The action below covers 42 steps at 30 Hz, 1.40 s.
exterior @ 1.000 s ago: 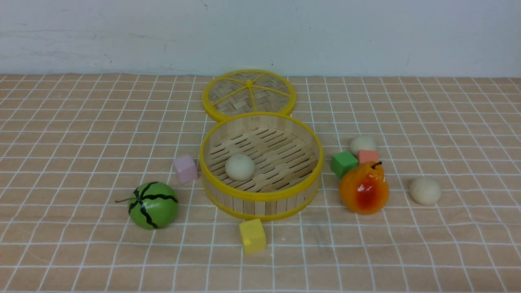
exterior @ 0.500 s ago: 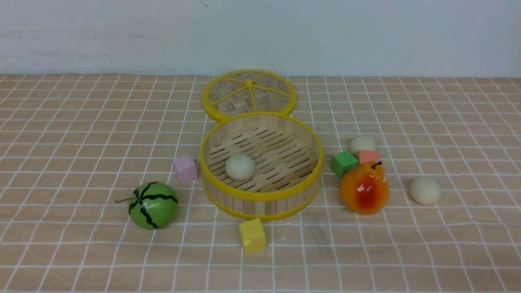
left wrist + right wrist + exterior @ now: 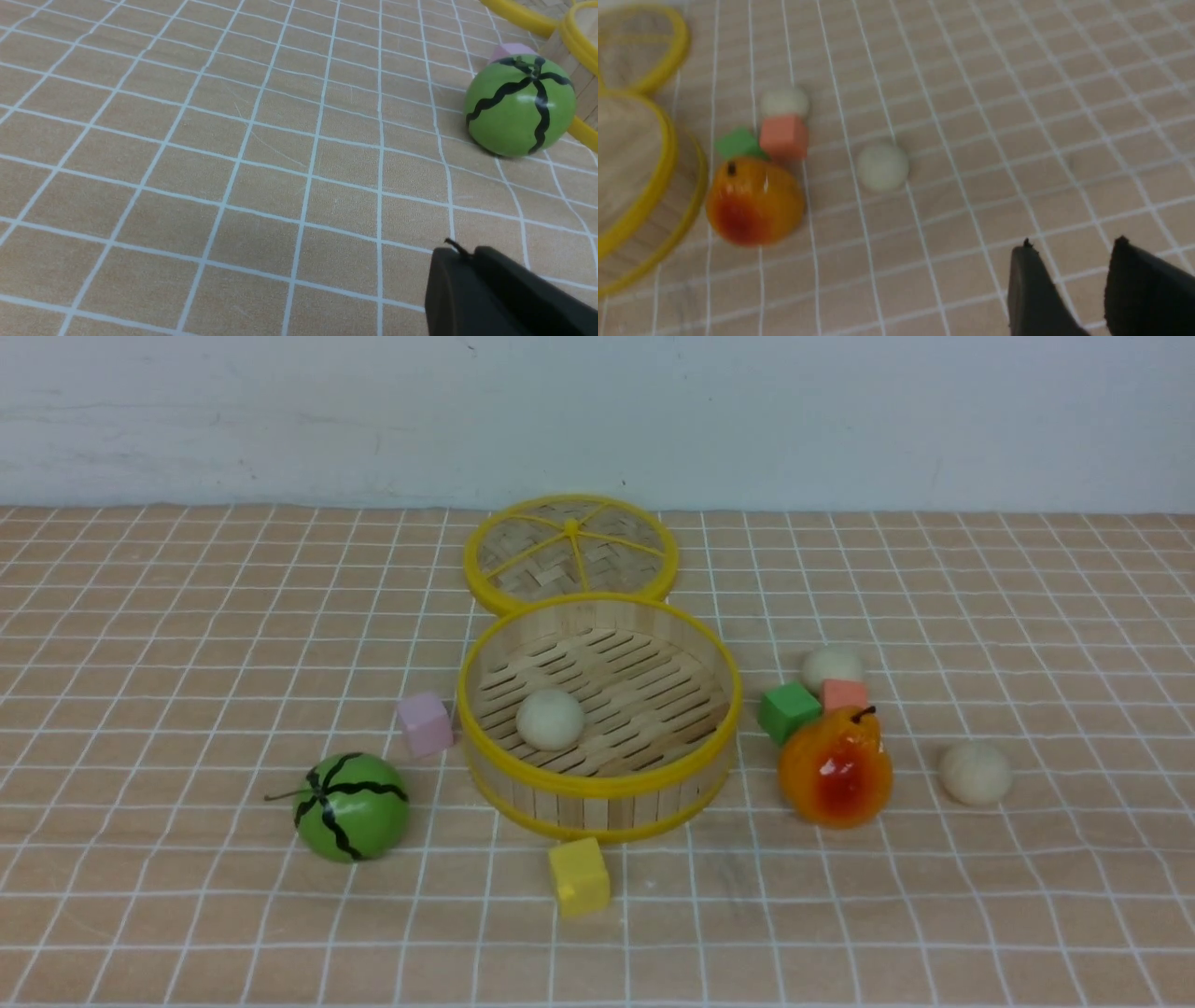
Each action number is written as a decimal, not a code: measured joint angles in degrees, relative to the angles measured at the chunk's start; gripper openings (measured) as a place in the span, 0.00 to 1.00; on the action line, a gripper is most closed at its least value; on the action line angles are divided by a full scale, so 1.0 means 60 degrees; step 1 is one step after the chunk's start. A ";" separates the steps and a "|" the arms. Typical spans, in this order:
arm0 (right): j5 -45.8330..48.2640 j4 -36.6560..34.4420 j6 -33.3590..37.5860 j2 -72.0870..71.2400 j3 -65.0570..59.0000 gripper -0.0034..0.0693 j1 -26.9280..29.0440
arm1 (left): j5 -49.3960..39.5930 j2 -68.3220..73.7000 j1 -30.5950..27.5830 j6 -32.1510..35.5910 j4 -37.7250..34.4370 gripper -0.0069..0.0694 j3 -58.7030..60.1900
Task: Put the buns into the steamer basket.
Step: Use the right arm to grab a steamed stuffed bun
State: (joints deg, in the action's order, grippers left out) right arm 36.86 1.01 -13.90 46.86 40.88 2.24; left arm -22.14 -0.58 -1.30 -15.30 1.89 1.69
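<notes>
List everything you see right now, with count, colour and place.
buns: 3, cream-white; one in the steamer basket, one behind the salmon cube, one far right on the cloth.
steamer basket: 1, bamboo, yellow rims; centre.
lid: 1, woven, yellow rim; behind the basket.
cubes: 4; pink cube left of the basket, yellow cube in front, green cube and salmon cube right.
melon ball: 1, green, black stripes; front left.
orange fruit: 1; in front of the salmon cube.
left gripper: black, shut.
right gripper: black, open.

No lettering seems readable anywhere, one view being blurred.
</notes>
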 joint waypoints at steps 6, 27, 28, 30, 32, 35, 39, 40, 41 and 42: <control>-0.0555 -0.2232 0.2542 0.1614 0.0041 0.38 0.0000 | 0.0000 0.0000 0.0000 0.0000 0.0000 0.14 0.0000; 0.0217 -0.6099 0.6632 0.4334 0.0808 0.38 -0.1417 | 0.0000 0.0000 0.0000 0.0000 0.0000 0.17 0.0011; 0.0166 -0.5600 0.6059 0.4606 0.0922 0.38 -0.1417 | 0.0000 0.0000 0.0000 0.0000 0.0000 0.17 0.0011; 0.0027 -0.5065 0.5418 0.4877 0.1099 0.38 -0.1417 | 0.0000 0.0000 0.0000 0.0000 0.0000 0.17 0.0011; -0.0292 -0.4027 0.4206 0.5497 0.1700 0.38 -0.1417 | 0.0000 0.0000 0.0000 0.0000 0.0000 0.18 0.0011; -0.0514 -0.3097 0.3432 0.6290 0.2371 0.38 -0.1417 | 0.0000 0.0000 0.0000 0.0000 0.0000 0.18 0.0011; -0.0750 -0.2212 0.2839 0.7214 0.3178 0.38 -0.1417 | 0.0000 0.0000 0.0000 0.0000 0.0000 0.19 0.0011; -0.0774 -0.1919 0.2720 0.7538 0.3536 0.38 -0.1417 | 0.0000 0.0000 0.0000 0.0000 0.0000 0.19 0.0011; -0.0798 -0.1701 0.2661 0.7899 0.3851 0.38 -0.1417 | 0.0000 0.0000 0.0000 0.0000 0.0000 0.19 0.0011; -0.0800 -0.1568 0.2627 0.8102 0.4063 0.38 -0.1417 | 0.0000 0.0000 0.0000 0.0000 0.0000 0.19 0.0011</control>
State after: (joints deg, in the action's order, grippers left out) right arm 32.05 -8.39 1.86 95.48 65.25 -6.26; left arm -22.14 -0.58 -1.30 -15.30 1.89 1.76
